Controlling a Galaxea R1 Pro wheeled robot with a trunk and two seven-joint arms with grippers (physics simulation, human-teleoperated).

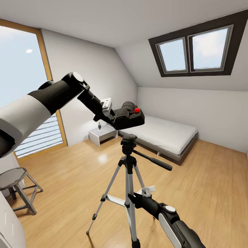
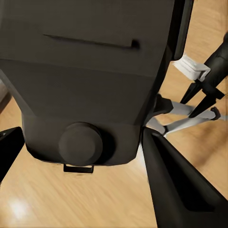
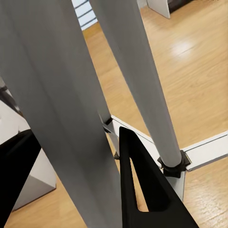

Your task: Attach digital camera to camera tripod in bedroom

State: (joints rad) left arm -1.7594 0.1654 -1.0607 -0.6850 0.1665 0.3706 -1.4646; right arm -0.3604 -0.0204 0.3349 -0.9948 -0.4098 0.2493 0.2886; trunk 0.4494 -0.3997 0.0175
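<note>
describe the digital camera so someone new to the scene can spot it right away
Start at the camera tripod standing mid-floor in front of the low bed. Just above its black pan head, the left gripper holds the digital camera: a small black box. Its round red button on top marks it out from the black gripper.

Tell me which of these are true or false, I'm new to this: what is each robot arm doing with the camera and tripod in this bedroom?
1. The left gripper holds the digital camera above the camera tripod. True.
2. The camera already sits on the tripod's head. False: a gap shows between them in the head view.
3. The right gripper is down by the tripod's legs. True: its fingers sit on either side of a silver leg.
4. The tripod lies tipped over on the floor. False: it stands upright.
5. The bed is in front of the tripod, next to the robot. False: it is behind the tripod, by the far wall.
</note>
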